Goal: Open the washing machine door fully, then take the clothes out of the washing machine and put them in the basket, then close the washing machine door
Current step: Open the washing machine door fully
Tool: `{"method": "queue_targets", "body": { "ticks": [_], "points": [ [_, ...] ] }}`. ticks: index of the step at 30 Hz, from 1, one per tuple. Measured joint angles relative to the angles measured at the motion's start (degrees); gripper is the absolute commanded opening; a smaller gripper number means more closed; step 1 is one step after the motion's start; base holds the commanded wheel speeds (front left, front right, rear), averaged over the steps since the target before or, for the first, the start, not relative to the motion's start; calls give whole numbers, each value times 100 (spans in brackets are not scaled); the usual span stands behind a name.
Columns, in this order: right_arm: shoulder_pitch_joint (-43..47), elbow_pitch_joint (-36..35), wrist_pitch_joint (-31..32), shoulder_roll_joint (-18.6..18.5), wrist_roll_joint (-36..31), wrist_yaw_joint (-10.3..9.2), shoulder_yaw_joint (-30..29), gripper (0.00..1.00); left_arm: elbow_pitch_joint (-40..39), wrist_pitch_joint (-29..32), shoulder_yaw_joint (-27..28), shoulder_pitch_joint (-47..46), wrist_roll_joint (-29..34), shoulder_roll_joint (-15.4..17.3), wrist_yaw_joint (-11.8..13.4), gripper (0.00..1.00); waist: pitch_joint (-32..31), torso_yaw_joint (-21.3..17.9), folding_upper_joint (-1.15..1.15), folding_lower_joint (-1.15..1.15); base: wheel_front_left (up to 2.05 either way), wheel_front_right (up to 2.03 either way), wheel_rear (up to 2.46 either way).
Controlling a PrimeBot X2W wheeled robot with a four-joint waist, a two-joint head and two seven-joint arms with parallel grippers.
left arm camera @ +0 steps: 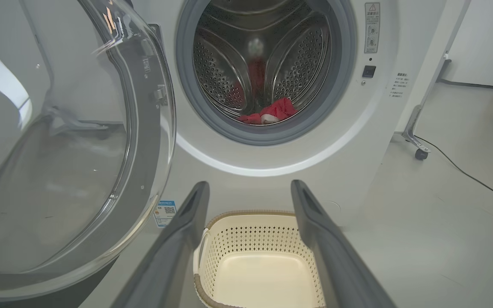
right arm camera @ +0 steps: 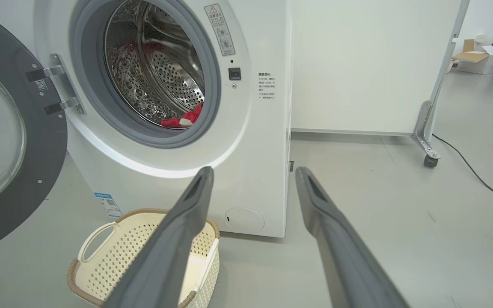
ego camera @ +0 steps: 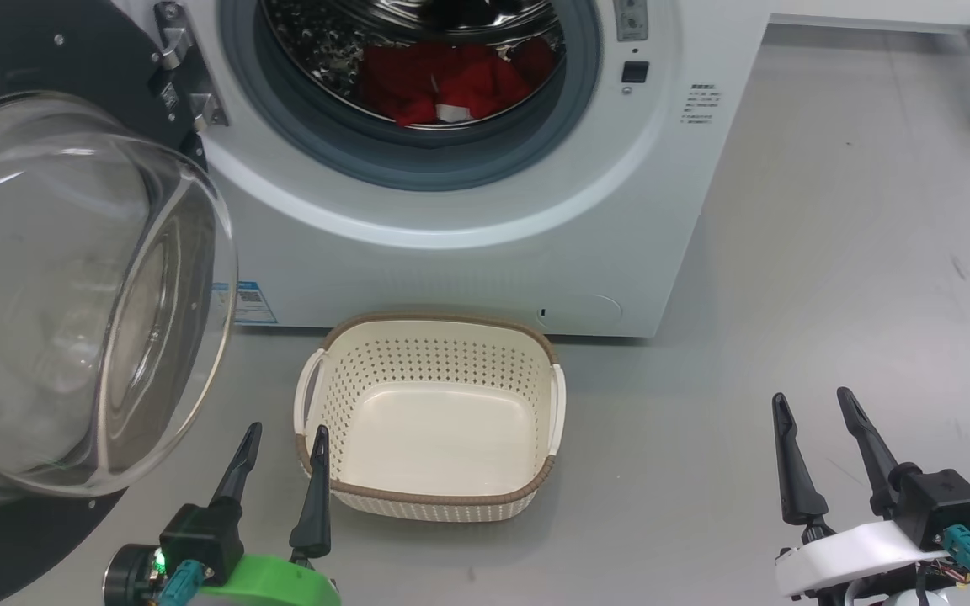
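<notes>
While the big white washing machine (ego camera: 468, 252) stood facing the robot, its door (ego camera: 72, 295) hung wide open on the robot's left, glass bowl bulging outward. On the floor just before the machine sat the cream basket (ego camera: 443, 497), with nothing in it. Red clothes (ego camera: 451, 84) lay heaped low at the front of the drum, bunched across only part of its mouth, above and beyond the basket. Both pincers hovered low, fingers spread apart and holding nothing: the left pincer (ego camera: 288, 429) just beside the basket's near left corner, the right pincer (ego camera: 811, 394) well apart on the other side. I judged the left arm nearer the clothes, a reach forward and up over the basket.
</notes>
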Motion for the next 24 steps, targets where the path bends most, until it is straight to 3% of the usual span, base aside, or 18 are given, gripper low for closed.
{"method": "queue_targets", "body": {
  "ticks": [12, 24],
  "points": [
    [144, -87, 0, 0, 12, -102, 46, 100, 92, 0, -12, 5, 24, 5, 48, 100, -144, -613, 0, 0, 0, 0, 0],
    [238, -156, 0, 1, 49, -158, 38, 100, 240, 0, -131, 4, 32, 13, 49, 100, -178, -687, 0, 0, 0, 0, 0]
  ]
}}
